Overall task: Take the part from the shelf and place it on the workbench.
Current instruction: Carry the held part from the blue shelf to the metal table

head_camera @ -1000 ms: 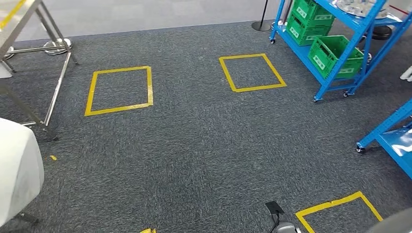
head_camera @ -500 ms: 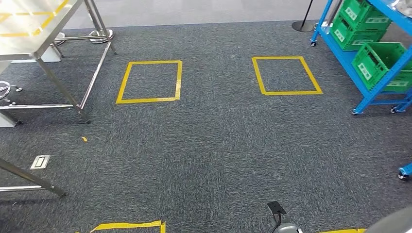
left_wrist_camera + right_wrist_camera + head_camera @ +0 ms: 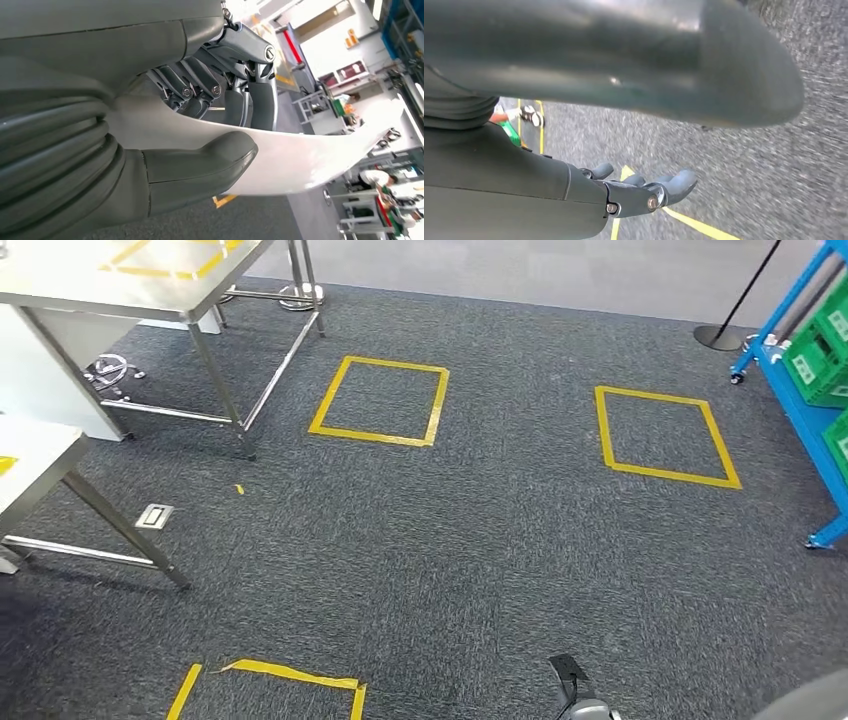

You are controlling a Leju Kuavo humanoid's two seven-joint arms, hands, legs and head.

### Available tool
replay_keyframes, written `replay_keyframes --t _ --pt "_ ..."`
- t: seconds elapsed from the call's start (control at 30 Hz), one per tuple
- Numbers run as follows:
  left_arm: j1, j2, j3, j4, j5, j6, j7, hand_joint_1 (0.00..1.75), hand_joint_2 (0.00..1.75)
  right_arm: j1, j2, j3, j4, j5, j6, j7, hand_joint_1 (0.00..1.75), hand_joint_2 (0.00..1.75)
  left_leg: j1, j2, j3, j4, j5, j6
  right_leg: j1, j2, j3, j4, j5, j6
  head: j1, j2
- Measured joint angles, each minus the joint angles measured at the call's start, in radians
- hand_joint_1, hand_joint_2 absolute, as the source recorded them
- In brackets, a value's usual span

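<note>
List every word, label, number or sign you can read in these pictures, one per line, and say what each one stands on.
No text can be read in any view.
Green crates on the blue shelf: white label patches, too small to read.
Yellow tape squares on the carpet: plain outlines, no lettering.
White part in the left hand: no marking visible.

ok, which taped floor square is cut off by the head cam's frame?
The bottom-left square: only its far edge and corners show. The two squares further out, one by the table and one by the blue shelf, are complete.

grey carpet (image 3: pixel 450 540), yellow tape squares (image 3: pixel 380 400), blue shelf (image 3: pixel 790 390)
</note>
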Motion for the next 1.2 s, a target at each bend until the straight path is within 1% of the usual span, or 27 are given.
replay_keyframes --t 0.03,0.07,0.1,0.13,0.17,0.23,0.27,0.33,0.4,0.47,0.53,0.57,0.6,0.63,0.7,0.73,0.77,0.83,0.87,0.9,0.97,1.0,1.03,1.07,1.1,1.13,1.2 --pt "-0.002 -0.001 -0.005 0.007 0.000 0.000 -0.001 1.75 1.75 0.001 -0.001 -0.003 0.000 -0.001 -0.001 0.001 0.00 0.00 0.001 -0.014 -0.002 0.002 0.001 0.000 -0.001 0.002 -0.024 0.041 -0.008 0.001 0.000 0.000" --pt "-0.004 -0.002 -0.009 0.013 0.000 0.000 -0.002 1.75 1.75 0.001 -0.002 -0.006 0.000 -0.002 -0.002 0.002 0.00 0.00 0.002 -0.028 -0.004 0.004 0.001 -0.001 -0.002 0.003 -0.030 0.045 0.004 0.002 0.000 0.000" --pt "-0.007 -0.001 -0.011 0.018 -0.001 0.000 -0.003 1.75 1.75 0.002 -0.002 -0.009 0.000 -0.002 -0.002 0.002 0.00 0.00 0.003 -0.042 -0.005 0.006 0.001 -0.003 -0.005 0.006 -0.017 0.010 0.033 0.002 0.000 0.000" --pt "-0.012 -0.001 -0.015 0.022 -0.001 0.000 -0.005 1.75 1.75 0.001 -0.002 -0.010 0.000 -0.002 -0.003 0.003 0.00 0.00 0.005 -0.055 -0.006 0.009 0.001 -0.006 -0.008 0.018 0.013 -0.055 0.071 0.003 0.000 0.000" --pt "-0.018 -0.001 -0.018 0.026 -0.001 -0.001 -0.006 1.75 1.75 0.001 -0.003 -0.011 0.000 -0.002 -0.003 0.004 0.00 0.00 0.006 -0.068 -0.009 0.013 0.000 -0.012 -0.012 0.041 0.044 -0.122 0.100 0.004 0.000 0.000" --pt "-0.030 0.001 -0.026 0.032 0.000 -0.002 -0.008 1.75 1.75 0.001 -0.003 -0.012 0.000 -0.002 -0.004 0.004 0.00 0.00 0.007 -0.094 -0.017 0.017 0.002 -0.026 -0.017 0.074 0.081 -0.206 0.127 0.004 -0.001 0.000" --pt "-0.033 0.003 -0.029 0.033 0.001 -0.001 -0.010 1.75 1.75 0.001 -0.003 -0.013 0.000 -0.001 -0.004 0.004 0.00 0.00 0.008 -0.106 -0.020 0.014 0.005 -0.035 -0.015 0.076 0.084 -0.215 0.125 0.000 -0.001 0.000" --pt "-0.030 0.014 -0.034 0.034 0.008 0.001 -0.011 1.75 1.75 0.000 -0.003 -0.013 0.000 0.001 -0.004 0.007 0.00 0.00 0.011 -0.120 -0.025 0.008 0.011 -0.050 -0.013 0.050 0.085 -0.221 0.132 -0.015 -0.001 0.000" --pt "-0.026 0.027 -0.039 0.035 0.016 0.004 -0.012 1.75 1.75 0.000 -0.002 -0.013 0.000 0.005 -0.004 0.009 0.00 0.00 0.009 -0.078 -0.042 0.039 -0.009 -0.058 -0.013 0.026 0.087 -0.230 0.137 -0.031 -0.003 0.000" --pt "-0.025 0.030 -0.045 0.037 0.021 0.004 -0.011 1.75 1.75 0.001 -0.002 -0.014 0.000 0.006 -0.005 0.014 0.00 0.00 0.006 -0.015 -0.091 0.148 -0.070 -0.061 -0.010 0.001 0.088 -0.233 0.138 -0.041 -0.005 0.000" --pt "-0.025 0.024 -0.054 0.043 0.022 0.002 -0.008 1.75 1.75 0.002 -0.001 -0.015 0.000 0.006 -0.007 0.018 0.00 0.00 0.006 0.004 -0.142 0.269 -0.120 -0.063 -0.004 -0.028 0.087 -0.232 0.137 -0.045 -0.005 0.000" --pt "-0.028 0.021 -0.059 0.049 0.023 0.001 -0.005 1.75 1.75 0.001 0.000 -0.016 0.000 0.006 -0.007 0.019 0.00 0.00 0.006 0.007 -0.146 0.287 -0.120 -0.063 -0.002 -0.042 0.086 -0.232 0.136 -0.046 -0.005 0.000" --pt "-0.033 0.019 -0.065 0.054 0.026 -0.001 -0.004 1.75 1.75 0.000 0.001 -0.017 0.000 0.006 -0.007 0.018 0.00 0.00 0.005 0.011 -0.131 0.265 -0.102 -0.061 0.001 -0.056 0.087 -0.232 0.135 -0.046 -0.005 0.000" --pt "-0.041 0.018 -0.069 0.060 0.029 -0.002 -0.003 1.75 1.75 -0.002 0.002 -0.018 0.000 0.006 -0.007 0.017 0.00 0.00 0.004 0.020 -0.095 0.205 -0.072 -0.056 0.003 -0.070 0.088 -0.232 0.134 -0.047 -0.005 0.000" --pt "-0.058 0.017 -0.078 0.067 0.037 -0.003 -0.003 1.75 1.75 -0.004 0.005 -0.018 0.000 0.005 -0.007 0.015 0.00 0.00 -0.006 0.067 -0.018 0.069 -0.032 -0.041 0.009 -0.095 0.092 -0.231 0.131 -0.044 -0.005 0.000" --pt "-0.066 0.016 -0.081 0.069 0.040 -0.004 -0.004 1.75 1.75 -0.004 0.006 -0.018 0.000 0.004 -0.007 0.014 0.00 0.00 -0.012 0.083 0.004 0.026 -0.024 -0.032 0.012 -0.106 0.093 -0.231 0.130 -0.041 -0.005 0.000" --pt "-0.071 0.015 -0.084 0.072 0.041 -0.004 -0.005 1.75 1.75 -0.004 0.007 -0.018 0.000 0.004 -0.007 0.013 0.00 0.00 -0.017 0.089 0.012 0.009 -0.024 -0.024 0.013 -0.118 0.095 -0.231 0.129 -0.037 -0.005 0.000" --pt "-0.076 0.016 -0.091 0.078 0.046 -0.009 -0.007 1.75 1.75 -0.005 0.009 -0.019 0.000 0.003 -0.007 0.012 0.00 0.00 -0.017 0.063 0.011 0.005 -0.018 -0.014 0.013 -0.135 0.099 -0.232 0.127 -0.027 -0.005 0.000" --pt "-0.077 0.017 -0.093 0.081 0.052 -0.015 -0.009 1.75 1.75 -0.006 0.009 -0.019 0.000 0.003 -0.007 0.012 0.00 0.00 -0.014 0.050 0.011 0.002 -0.014 -0.009 0.011 -0.122 0.099 -0.227 0.122 -0.021 -0.005 0.000" --pt "-0.079 0.017 -0.096 0.084 0.059 -0.023 -0.011 1.75 1.75 -0.006 0.010 -0.019 0.000 0.003 -0.007 0.010 0.00 0.00 -0.009 0.039 0.011 -0.001 -0.009 -0.004 0.009 -0.094 0.092 -0.207 0.107 -0.014 -0.005 0.000" --pt "-0.084 0.012 -0.100 0.089 0.073 -0.036 -0.014 1.75 1.75 -0.004 0.010 -0.019 0.000 0.003 -0.007 0.008 0.00 0.00 -0.003 0.016 0.009 -0.004 -0.004 0.002 0.003 -0.024 0.047 -0.106 0.052 -0.002 -0.003 0.000" --pt "-0.084 0.008 -0.103 0.092 0.076 -0.039 -0.014 1.75 1.75 -0.003 0.009 -0.019 0.000 0.003 -0.008 0.007 0.00 0.00 -0.001 0.003 0.006 -0.003 -0.003 0.003 0.001 -0.005 0.011 -0.035 0.020 0.001 -0.002 0.000" --pt "-0.083 0.005 -0.105 0.095 0.078 -0.040 -0.014 1.75 1.75 -0.001 0.008 -0.019 0.000 0.003 -0.008 0.006 0.00 0.00 0.000 -0.009 0.003 -0.002 -0.002 0.002 0.000 0.001 -0.020 0.024 -0.001 0.003 -0.003 0.000" --pt "-0.082 0.003 -0.107 0.098 0.078 -0.041 -0.014 1.75 1.75 -0.001 0.008 -0.019 0.000 0.003 -0.008 0.006 0.00 0.00 0.001 -0.024 0.001 -0.001 -0.002 0.001 -0.001 0.003 -0.037 0.055 -0.003 0.005 -0.003 0.000" --pt "-0.081 0.002 -0.109 0.101 0.079 -0.041 -0.014 1.75 1.75 0.000 0.008 -0.019 0.000 0.003 -0.008 0.005 0.00 0.00 0.002 -0.037 -0.001 0.001 -0.001 0.000 -0.003 0.004 -0.036 0.047 0.014 0.005 -0.003 0.000" --pt "-0.081 0.000 -0.110 0.103 0.079 -0.041 -0.014 1.75 1.75 -0.001 0.008 -0.019 0.000 0.003 -0.008 0.005 0.00 0.00 0.005 -0.052 -0.001 0.004 -0.001 -0.003 -0.006 0.010 -0.011 -0.006 0.049 0.006 -0.003 0.000" --pt "-0.083 -0.001 -0.112 0.106 0.080 -0.040 -0.014 1.75 1.75 -0.001 0.008 -0.019 0.000 0.003 -0.008 0.005 0.00 0.00 0.008 -0.080 -0.005 0.011 -0.003 -0.013 -0.014 0.046 0.056 -0.147 0.111 0.009 -0.003 0.000"
